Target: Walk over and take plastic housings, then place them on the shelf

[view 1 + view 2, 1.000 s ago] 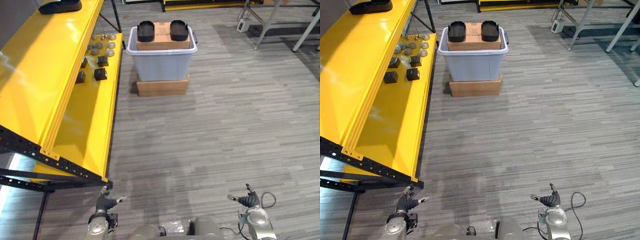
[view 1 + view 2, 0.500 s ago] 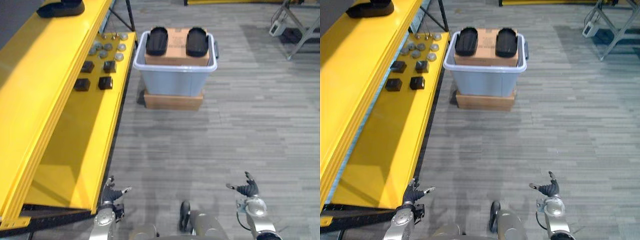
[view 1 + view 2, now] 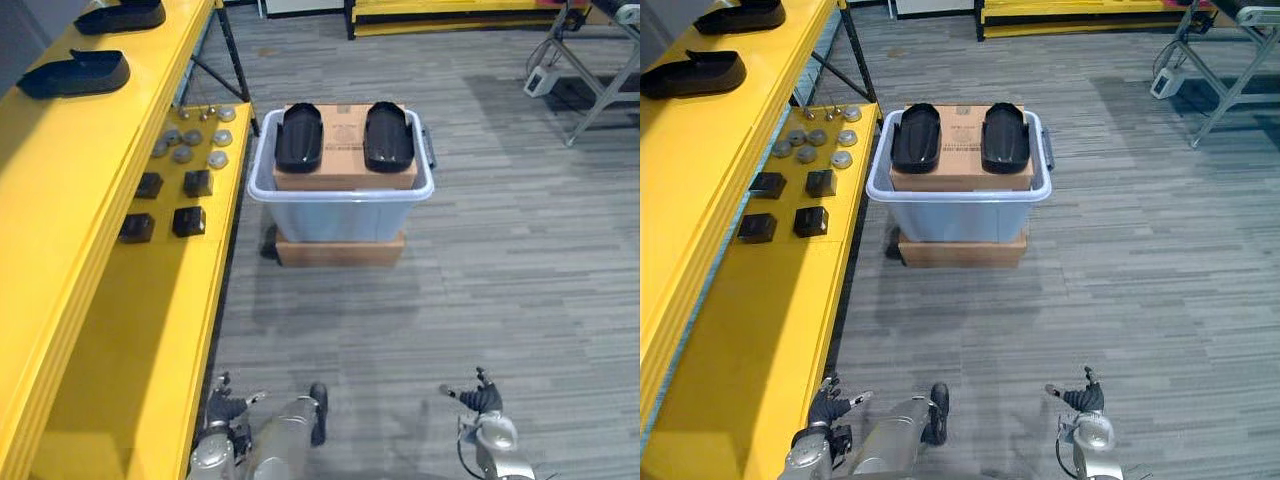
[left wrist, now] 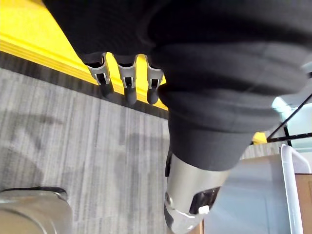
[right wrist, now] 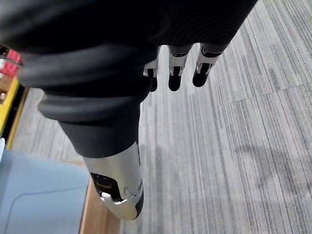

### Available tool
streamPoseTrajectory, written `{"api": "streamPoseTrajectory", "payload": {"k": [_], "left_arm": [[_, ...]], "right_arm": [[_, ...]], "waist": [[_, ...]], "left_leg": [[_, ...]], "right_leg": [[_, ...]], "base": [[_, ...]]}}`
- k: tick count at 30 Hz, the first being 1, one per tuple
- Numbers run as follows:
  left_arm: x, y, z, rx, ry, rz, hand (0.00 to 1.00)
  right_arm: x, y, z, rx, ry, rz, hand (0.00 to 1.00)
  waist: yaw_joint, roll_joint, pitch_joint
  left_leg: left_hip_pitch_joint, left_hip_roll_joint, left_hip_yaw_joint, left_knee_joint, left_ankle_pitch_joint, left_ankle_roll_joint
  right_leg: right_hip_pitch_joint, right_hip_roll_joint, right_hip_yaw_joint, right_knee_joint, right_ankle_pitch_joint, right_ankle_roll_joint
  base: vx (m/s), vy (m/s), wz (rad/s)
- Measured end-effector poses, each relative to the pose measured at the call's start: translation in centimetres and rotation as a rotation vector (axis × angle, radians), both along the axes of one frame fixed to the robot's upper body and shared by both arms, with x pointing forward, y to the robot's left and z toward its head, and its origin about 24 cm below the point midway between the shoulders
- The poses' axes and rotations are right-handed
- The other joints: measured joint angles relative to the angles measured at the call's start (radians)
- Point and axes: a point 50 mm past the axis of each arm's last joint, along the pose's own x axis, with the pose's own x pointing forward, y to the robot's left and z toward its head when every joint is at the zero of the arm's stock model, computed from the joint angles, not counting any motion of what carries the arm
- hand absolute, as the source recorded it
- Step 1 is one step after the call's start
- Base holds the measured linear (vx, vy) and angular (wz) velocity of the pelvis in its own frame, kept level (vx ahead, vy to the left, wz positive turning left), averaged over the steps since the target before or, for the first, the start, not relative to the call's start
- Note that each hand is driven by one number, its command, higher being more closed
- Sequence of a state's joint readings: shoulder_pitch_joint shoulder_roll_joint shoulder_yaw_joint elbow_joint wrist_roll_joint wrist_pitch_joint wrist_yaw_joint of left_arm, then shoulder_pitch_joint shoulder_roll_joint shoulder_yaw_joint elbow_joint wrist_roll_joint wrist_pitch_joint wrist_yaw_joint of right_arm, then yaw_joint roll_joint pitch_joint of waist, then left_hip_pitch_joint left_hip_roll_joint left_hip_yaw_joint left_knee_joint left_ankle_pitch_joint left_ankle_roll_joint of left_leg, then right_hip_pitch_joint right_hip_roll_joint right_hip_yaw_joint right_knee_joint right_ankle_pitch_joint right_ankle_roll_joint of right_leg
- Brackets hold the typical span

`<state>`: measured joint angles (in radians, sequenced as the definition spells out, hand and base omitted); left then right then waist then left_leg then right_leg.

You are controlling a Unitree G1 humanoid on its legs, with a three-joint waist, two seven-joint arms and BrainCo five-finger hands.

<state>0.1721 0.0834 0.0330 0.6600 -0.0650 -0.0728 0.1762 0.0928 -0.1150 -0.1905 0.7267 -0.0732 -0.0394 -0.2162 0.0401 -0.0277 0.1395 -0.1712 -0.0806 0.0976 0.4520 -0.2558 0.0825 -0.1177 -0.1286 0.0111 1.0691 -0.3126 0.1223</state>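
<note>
1. Two black housings [image 3: 299,136] lie side by side on a cardboard box [image 3: 345,140] in the grey bin [image 3: 340,193] ahead.
2. Left hand [image 3: 222,408] and right hand [image 3: 481,400] hang low, fingers loosely apart, empty.
3. Approach squarely and stop within reach, clear of the yellow shelf [image 3: 60,210].

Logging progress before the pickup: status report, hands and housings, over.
Left hand and right hand open, empty. Two black plastic housings on the cardboard box in the grey bin ahead. Path to bin clear.
</note>
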Motion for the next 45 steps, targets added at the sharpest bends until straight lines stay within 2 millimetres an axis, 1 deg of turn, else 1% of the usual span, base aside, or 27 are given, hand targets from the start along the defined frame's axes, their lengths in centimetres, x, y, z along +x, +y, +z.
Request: {"api": "streamPoseTrajectory", "payload": {"k": [1, 3, 5, 6, 7, 8, 9, 10, 11, 13, 14, 15, 16, 17, 18, 19, 20, 21, 22, 25, 27, 30, 34, 36, 38, 41, 45], "left_arm": [[0.2, 0.0, 0.1, -0.001, -0.004, -0.002, 0.0], [0.8, 0.0, 0.2, 0.001, -0.016, -0.006, 0.0], [1.1, -0.1, 0.0, 0.0, -0.002, -0.009, 0.0], [1.1, -0.1, -0.1, 0.0, 0.003, -0.01, 0.0], [1.2, 0.2, -0.1, 0.008, 0.003, -0.012, 0.0], [0.9, 0.4, -0.3, 0.014, 0.019, -0.01, 0.0], [0.8, 0.6, -0.4, 0.018, 0.031, -0.011, 0.0], [0.2, 0.4, -0.8, 0.016, 0.053, -0.008, 0.0], [0.1, 0.6, -0.8, 0.018, 0.055, -0.001, 0.0], [0.2, 0.3, -0.8, 0.009, 0.05, 0.011, 0.0], [0.2, -0.2, -0.8, -0.011, 0.042, 0.026, 0.0], [0.4, -0.3, -0.7, -0.017, 0.033, 0.028, 0.0], [0.4, -0.6, -0.6, -0.026, 0.027, 0.028, 0.0], [0.2, -0.9, -0.7, -0.033, 0.026, 0.031, 0.0], [0.2, -0.9, -0.6, -0.034, 0.025, 0.031, 0.0], [0.2, -0.9, -0.6, -0.035, 0.025, 0.032, 0.0], [0.2, -1.0, -0.7, -0.038, 0.027, 0.033, 0.0], [0.0, -1.1, -0.8, -0.041, 0.032, 0.033, 0.0], [-0.3, -1.5, -1.1, -0.054, 0.049, 0.036, 0.0], [-0.5, -1.3, -1.3, -0.049, 0.07, 0.035, 0.0], [-0.7, -1.1, -1.4, -0.043, 0.077, 0.034, 0.0], [-1.2, -0.4, -1.7, -0.012, 0.11, 0.02, 0.0], [-1.5, 0.1, -1.8, 0.004, 0.124, 0.019, 0.0], [-1.7, 0.5, -1.8, 0.014, 0.131, 0.019, 0.0], [-1.8, 0.9, -1.7, 0.026, 0.134, 0.019, 0.0], [-2.5, 1.2, -1.8, 0.045, 0.146, 0.007, 0.0], [-2.8, 1.0, -1.8, 0.055, 0.151, -0.013, 0.0]], "right_arm": [[-0.1, 0.1, 0.0, -0.003, -0.001, 0.004, 0.0], [-0.1, 0.2, 0.0, -0.005, -0.003, 0.01, 0.0], [0.1, 0.2, 0.0, -0.003, -0.003, 0.012, 0.0], [0.0, 0.2, -0.2, -0.001, 0.008, 0.011, 0.0], [-0.4, 0.3, -0.6, 0.005, 0.032, 0.009, 0.0], [-0.8, 0.3, -0.9, 0.008, 0.054, 0.007, 0.0], [-1.2, 0.2, -1.2, 0.009, 0.077, 0.003, 0.0], [-1.5, -0.2, -1.3, 0.001, 0.099, -0.001, 0.0], [-1.3, -0.2, -1.3, 0.002, 0.094, 0.0, 0.0], [-1.0, -0.1, -1.0, 0.0, 0.073, 0.007, 0.0], [-0.7, 0.0, -0.8, -0.002, 0.057, 0.014, 0.0], [-0.7, 0.1, -0.7, -0.003, 0.052, 0.015, 0.0], [-1.0, 0.3, -0.8, 0.006, 0.047, 0.005, 0.0], [-0.5, 0.4, -0.6, 0.016, 0.028, -0.007, 0.0], [-0.4, 0.5, -0.5, 0.018, 0.023, -0.007, 0.0], [0.1, 0.7, -0.4, 0.028, 0.008, -0.01, 0.0], [0.2, 0.8, -0.4, 0.038, 0.004, -0.024, 0.0], [-0.1, 0.7, -0.5, 0.041, 0.009, -0.035, 0.0], [-0.7, 0.2, -0.7, 0.044, 0.019, -0.07, 0.0], [-1.9, 0.6, -1.4, 0.068, 0.06, -0.099, 0.0], [-2.3, 0.7, -1.6, 0.079, 0.068, -0.119, 0.0], [-2.6, 0.4, -1.6, 0.083, 0.066, -0.151, 0.0], [-3.4, -1.4, -1.3, 0.062, 0.053, -0.248, 0.0], [-3.0, -2.8, -0.4, 0.022, 0.01, -0.28, 0.0], [-2.5, -4.7, 1.5, -0.043, -0.079, -0.303, 0.0], [-0.4, -7.2, 5.9, -0.165, -0.271, -0.314, 0.0], [2.0, -7.7, 10.4, -0.251, -0.473, -0.271, 0.0]], "waist": [[-0.007, 0.006, -0.001], [-0.018, 0.009, 0.002], [-0.03, 0.018, 0.006], [-0.031, 0.022, 0.007], [-0.031, 0.018, 0.006], [-0.031, 0.01, 0.005], [-0.038, 0.008, 0.002], [-0.043, 0.038, -0.012], [-0.043, 0.041, -0.011], [-0.053, 0.06, 0.001], [-0.045, 0.069, 0.011], [-0.036, 0.064, 0.017], [-0.021, 0.079, 0.012], [-0.017, 0.065, 0.011], [-0.016, 0.065, 0.012], [-0.017, 0.069, 0.01], [-0.018, 0.074, 0.009], [-0.019, 0.078, 0.006], [-0.021, 0.115, -0.008], [-0.021, 0.069, -0.012], [-0.019, 0.049, -0.021], [-0.021, 0.044, -0.029], [-0.025, 0.049, -0.039], [-0.028, 0.05, -0.04], [-0.027, 0.049, -0.04], [-0.03, 0.043, -0.053], [-0.041, 0.039, -0.058]], "left_leg": [[0.075, 0.005, -0.018, -0.047, 0.0, 0.0], [0.159, 0.017, -0.031, -0.109, 0.0, 0.0], [0.227, 0.038, -0.037, -0.173, -0.001, -0.001], [0.258, 0.055, -0.039, -0.197, -0.011, -0.019], [0.279, 0.068, -0.046, -0.209, -0.029, -0.051], [0.288, 0.069, -0.059, -0.211, -0.044, -0.076], [0.3, 0.074, -0.078, -0.211, -0.05, -0.086], [0.303, 0.113, -0.099, -0.192, -0.05, -0.108], [0.293, 0.12, -0.098, -0.168, -0.043, -0.121], [0.196, 0.141, -0.094, 0.089, 0.0, -0.164], [0.119, 0.173, -0.083, 0.302, 0.059, -0.157], [0.088, 0.195, -0.063, 0.384, 0.051, -0.142], [0.046, 0.225, -0.026, 0.456, 0.021, -0.115], [0.001, 0.238, 0.005, 0.4, -0.006, -0.109], [-0.006, 0.238, 0.007, 0.377, -0.008, -0.106], [-0.03, 0.235, 0.005, 0.256, -0.009, -0.105], [-0.031, 0.219, -0.018, 0.094, 0.01, -0.13], [-0.021, 0.211, -0.032, -0.009, 0.053, -0.155], [-0.02, 0.215, -0.076, -0.135, 0.169, -0.149], [0.033, 0.18, -0.051, -0.191, 0.176, -0.137], [0.051, 0.166, -0.031, -0.22, 0.179, -0.133], [0.1, 0.155, 0.001, -0.274, 0.184, -0.125], [0.131, 0.149, 0.014, -0.325, 0.192, -0.127], [0.138, 0.143, 0.02, -0.352, 0.201, -0.126], [0.146, 0.142, 0.027, -0.375, 0.205, -0.126], [0.159, 0.138, 0.042, -0.406, 0.209, -0.121], [0.168, 0.135, 0.041, -0.421, 0.21, -0.121]], "right_leg": [[-0.053, 0.0, -0.041, 0.035, -0.015, -0.029], [-0.135, -0.001, -0.098, -0.026, -0.029, -0.053], [-0.191, 0.007, -0.138, -0.209, -0.033, -0.061], [-0.218, 0.02, -0.151, -0.37, -0.015, -0.054], [-0.225, 0.043, -0.144, -0.549, 0.055, -0.062], [-0.223, 0.049, -0.136, -0.631, 0.172, -0.085], [-0.209, 0.057, -0.134, -0.648, 0.263, -0.122], [-0.19, 0.081, -0.154, -0.66, 0.245, -0.143], [-0.184, 0.086, -0.159, -0.665, 0.237, -0.15], [-0.105, 0.104, -0.191, -0.719, 0.218, -0.165], [-0.023, 0.116, -0.2, -0.762, 0.211, -0.175], [0.012, 0.123, -0.199, -0.783, 0.205, -0.182], [0.071, 0.129, -0.197, -0.81, 0.197, -0.187], [0.106, 0.124, -0.192, -0.844, 0.196, -0.187], [0.111, 0.122, -0.189, -0.85, 0.196, -0.186], [0.128, 0.119, -0.175, -0.863, 0.196, -0.182], [0.131, 0.114, -0.166, -0.864, 0.19, -0.171], [0.133, 0.114, -0.162, -0.863, 0.184, -0.159], [0.134, 0.138, -0.158, -0.862, 0.169, -0.137], [0.148, 0.089, -0.14, -0.863, 0.153, -0.11], [0.148, 0.074, -0.121, -0.869, 0.148, -0.101], [0.154, 0.07, -0.088, -0.886, 0.146, -0.092], [0.165, 0.063, -0.074, -0.913, 0.148, -0.089], [0.163, 0.066, -0.066, -0.926, 0.153, -0.085], [0.164, 0.073, -0.06, -0.94, 0.16, -0.085], [0.165, 0.072, -0.039, -0.952, 0.162, -0.084], [0.168, 0.071, -0.033, -0.952, 0.162, -0.084]], "base": [[0.57, 0.072, 0.02], [0.46, -0.005, 0.25], [0.39, -0.064, 0.27], [0.39, -0.098, 0.17], [0.45, -0.145, 0.22], [0.3, -0.11, 0.33], [0.43, -0.167, 0.3], [0.38, -0.146, 0.2], [0.62, -0.275, 0.14], [0.44, -0.217, 0.28], [0.29, -0.111, 0.23], [0.34, -0.094, 0.02], [0.31, -0.074, -0.13], [0.24, -0.06, -0.13], [0.21, -0.027, -0.19], [0.21, 0.04, -0.25], [0.29, 0.082, -0.27], [0.3, 0.13, -0.15], [0.24, 0.128, -0.11], [0.16, 0.087, -0.07], [0.11, 0.087, -0.19], [0.06, 0.036, -0.29], [0.06, -0.001, -0.12], [0.06, -0.01, -0.13], [0.06, -0.011, -0.11], [0.11, 0.009, -0.16], [0.06, 0.013, -0.01]]}}
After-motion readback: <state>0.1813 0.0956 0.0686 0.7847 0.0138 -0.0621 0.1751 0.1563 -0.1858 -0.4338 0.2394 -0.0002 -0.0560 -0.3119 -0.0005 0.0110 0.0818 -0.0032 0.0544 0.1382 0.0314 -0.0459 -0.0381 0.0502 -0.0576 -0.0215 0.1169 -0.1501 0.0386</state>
